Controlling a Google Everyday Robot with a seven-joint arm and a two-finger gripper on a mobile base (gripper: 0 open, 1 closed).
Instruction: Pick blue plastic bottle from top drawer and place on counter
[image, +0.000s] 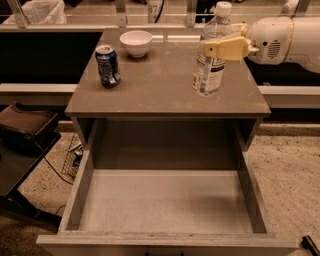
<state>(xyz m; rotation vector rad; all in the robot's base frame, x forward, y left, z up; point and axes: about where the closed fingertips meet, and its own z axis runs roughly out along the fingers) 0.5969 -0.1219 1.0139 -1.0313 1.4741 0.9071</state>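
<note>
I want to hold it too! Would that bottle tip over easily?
Probably: the blue plastic bottle is tall and narrow. Its clear plastic likely makes it light and squashy. The gripper, over the counter, grips it near the top.
</note>
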